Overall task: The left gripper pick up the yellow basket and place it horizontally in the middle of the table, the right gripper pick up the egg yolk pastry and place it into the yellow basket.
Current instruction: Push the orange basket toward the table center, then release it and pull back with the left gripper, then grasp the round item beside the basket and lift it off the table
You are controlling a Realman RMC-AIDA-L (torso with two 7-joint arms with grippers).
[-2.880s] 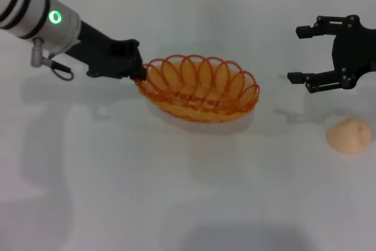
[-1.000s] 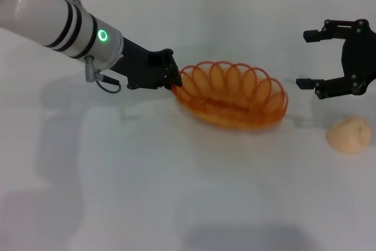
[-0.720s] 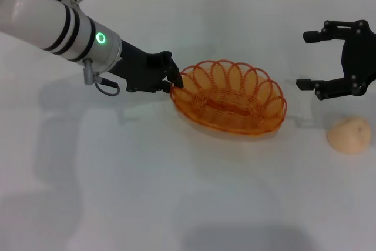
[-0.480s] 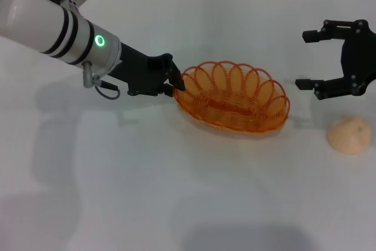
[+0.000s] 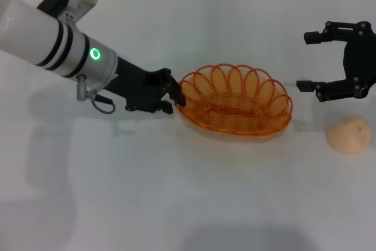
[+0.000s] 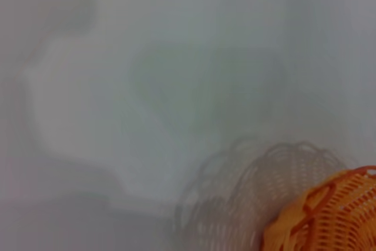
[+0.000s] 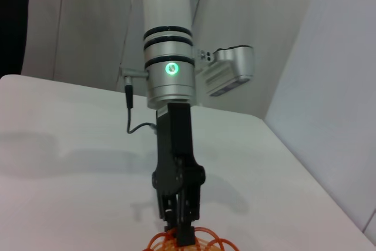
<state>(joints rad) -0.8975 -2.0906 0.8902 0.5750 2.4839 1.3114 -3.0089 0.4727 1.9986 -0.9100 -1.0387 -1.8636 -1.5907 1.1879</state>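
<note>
Left gripper (image 5: 174,97) partly open at the left end rim of the orange basket (image 5: 236,109) | basket lies lengthwise near the middle of the table (image 5: 176,192) | right gripper (image 5: 311,60) spread wide, holding nothing, above the right side | egg yolk pastry (image 5: 349,135) on the table just below it, apart from the basket

You have bare table (image 5: 194,192) in front of the basket (image 5: 235,108), wide enough for either arm to sweep through. The left tool (image 5: 171,95) sits at the basket's left end, its arm blocking that side. Between basket and pastry (image 5: 349,135) lies an open strip. The right tool (image 5: 324,57) hangs spread above that strip, just behind the pastry, apart from both.
</note>
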